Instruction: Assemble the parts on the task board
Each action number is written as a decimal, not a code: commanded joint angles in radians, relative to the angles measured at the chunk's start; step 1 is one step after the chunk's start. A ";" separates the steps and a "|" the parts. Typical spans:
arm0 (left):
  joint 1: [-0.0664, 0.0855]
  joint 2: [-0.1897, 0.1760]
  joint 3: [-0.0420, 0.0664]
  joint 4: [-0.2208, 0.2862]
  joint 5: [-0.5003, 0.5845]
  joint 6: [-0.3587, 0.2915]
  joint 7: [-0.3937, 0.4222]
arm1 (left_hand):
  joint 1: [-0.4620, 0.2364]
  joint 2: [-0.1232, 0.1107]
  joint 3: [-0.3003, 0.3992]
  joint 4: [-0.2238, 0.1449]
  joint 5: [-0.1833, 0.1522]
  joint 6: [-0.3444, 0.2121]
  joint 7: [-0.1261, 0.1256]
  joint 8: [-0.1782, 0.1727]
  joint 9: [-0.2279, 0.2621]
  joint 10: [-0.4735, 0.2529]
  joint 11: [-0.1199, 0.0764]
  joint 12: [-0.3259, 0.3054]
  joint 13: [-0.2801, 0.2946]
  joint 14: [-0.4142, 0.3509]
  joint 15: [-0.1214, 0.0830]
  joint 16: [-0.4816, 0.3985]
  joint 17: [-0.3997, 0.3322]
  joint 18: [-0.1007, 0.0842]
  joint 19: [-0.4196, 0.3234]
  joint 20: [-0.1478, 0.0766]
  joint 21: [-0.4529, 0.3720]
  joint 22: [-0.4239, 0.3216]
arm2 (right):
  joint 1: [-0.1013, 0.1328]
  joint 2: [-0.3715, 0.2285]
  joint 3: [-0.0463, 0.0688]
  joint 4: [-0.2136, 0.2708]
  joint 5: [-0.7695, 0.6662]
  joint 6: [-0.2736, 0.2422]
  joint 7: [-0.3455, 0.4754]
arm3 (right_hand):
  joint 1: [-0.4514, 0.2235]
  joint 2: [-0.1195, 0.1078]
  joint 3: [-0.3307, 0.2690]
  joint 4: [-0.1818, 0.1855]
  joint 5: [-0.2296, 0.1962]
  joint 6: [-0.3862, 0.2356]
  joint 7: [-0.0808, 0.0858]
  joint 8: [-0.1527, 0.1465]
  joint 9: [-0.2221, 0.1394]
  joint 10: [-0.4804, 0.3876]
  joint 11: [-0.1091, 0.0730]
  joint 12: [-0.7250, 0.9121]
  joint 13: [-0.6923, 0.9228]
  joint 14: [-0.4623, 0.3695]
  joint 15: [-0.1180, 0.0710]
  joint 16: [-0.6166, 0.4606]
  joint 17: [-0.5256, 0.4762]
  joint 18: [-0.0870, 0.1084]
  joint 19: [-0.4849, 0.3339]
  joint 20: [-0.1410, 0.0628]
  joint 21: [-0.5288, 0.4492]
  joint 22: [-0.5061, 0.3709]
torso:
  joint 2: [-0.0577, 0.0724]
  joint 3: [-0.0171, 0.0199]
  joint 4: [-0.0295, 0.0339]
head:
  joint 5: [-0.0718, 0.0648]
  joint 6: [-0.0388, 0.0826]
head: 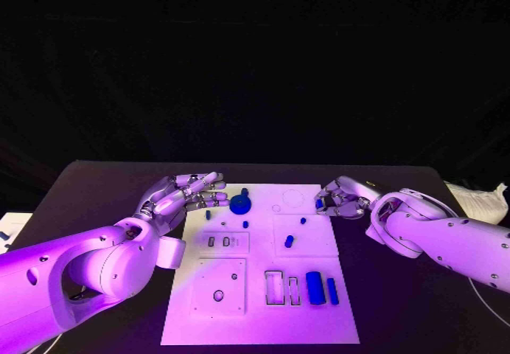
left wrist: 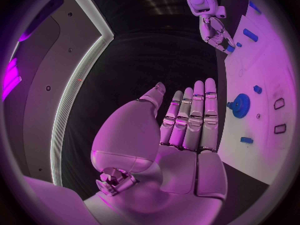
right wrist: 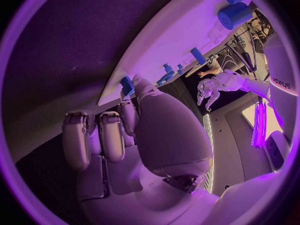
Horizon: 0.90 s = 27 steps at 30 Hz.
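Observation:
The white task board (head: 260, 317) lies mid-table. On it are a round blue knob-like part (head: 240, 204), several small blue pieces such as one at mid-board (head: 289, 240), and a blue cylinder (head: 315, 286) beside a blue bar (head: 332, 291) near the front. My left hand (head: 186, 193) hovers over the board's far left corner with fingers stretched out and nothing in it; its wrist view shows the flat palm (left wrist: 187, 130) beside the knob (left wrist: 240, 105). My right hand (head: 342, 198) is at the far right corner, fingers curled, pinching a small blue part (head: 319, 203) (right wrist: 127, 85).
Empty rectangular slots (head: 274, 287) and a recessed plate with holes (head: 219, 286) sit in the board's front half. White paper (head: 480, 200) lies at the table's right edge, and another white item (head: 11, 225) at the left edge.

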 commanded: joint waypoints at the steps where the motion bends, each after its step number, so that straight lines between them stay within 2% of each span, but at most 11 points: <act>1: 0.001 0.002 0.001 0.001 0.001 0.019 0.007 | -0.003 -0.002 0.006 -0.002 0.002 -0.004 0.005 -0.006 -0.001 -0.006 0.003 -0.003 -0.001 0.002 0.003 -0.004 0.001 0.002 -0.002 0.006 -0.005 -0.001 | -0.002 0.002 0.000 -0.002 -0.019 0.018 -0.007 | -0.001 0.013 -0.001 -0.005 -0.005 0.005 0.001 0.005 0.001 0.017 -0.012 0.006 0.020 0.084 -0.005 0.006 0.164 -0.018 0.019 -0.005 0.007 0.153 | 0.000 -0.0003 -0.0004 | 0.000 -0.001; 27: 0.001 0.001 0.001 0.002 0.001 0.021 0.005 | -0.003 -0.002 0.006 -0.002 0.002 -0.004 0.005 -0.006 -0.001 -0.006 0.003 -0.003 -0.001 0.002 0.003 -0.004 0.001 0.002 -0.002 0.006 -0.005 -0.001 | -0.002 0.016 0.000 -0.019 -0.023 0.021 -0.022 | -0.004 0.018 0.003 -0.007 -0.012 0.014 -0.002 0.006 0.001 0.020 -0.014 0.009 0.023 0.084 -0.007 0.007 0.167 -0.019 0.022 -0.007 0.009 0.157 | 0.000 0.0005 0.0004 | 0.002 -0.006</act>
